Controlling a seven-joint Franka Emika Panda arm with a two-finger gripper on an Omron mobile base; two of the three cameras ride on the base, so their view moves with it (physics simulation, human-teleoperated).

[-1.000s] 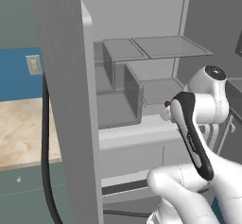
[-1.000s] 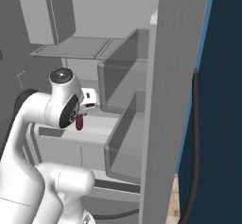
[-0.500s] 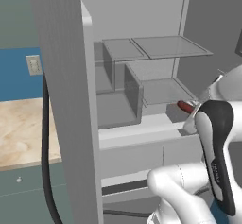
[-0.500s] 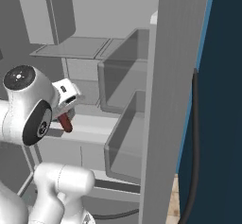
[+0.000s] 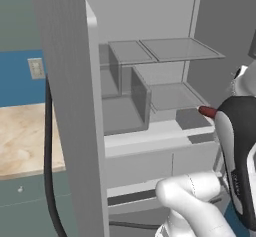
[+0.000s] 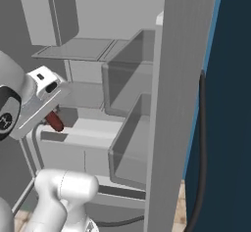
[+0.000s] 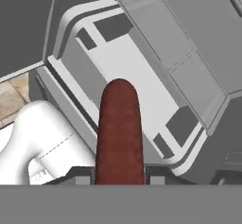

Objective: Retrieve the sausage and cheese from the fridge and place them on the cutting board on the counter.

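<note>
Now, sausage [image 7: 119, 133] in gripper [image 7: 118, 173], outside open fridge [image 5: 150, 106].

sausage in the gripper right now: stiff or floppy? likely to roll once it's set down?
Probably stiff: the sausage juts straight out past the gripper with no visible sag. Its round, smooth link shape suggests it may roll when set down flat. The grip looks to be near one end, so it might pivot if bumped.
</note>
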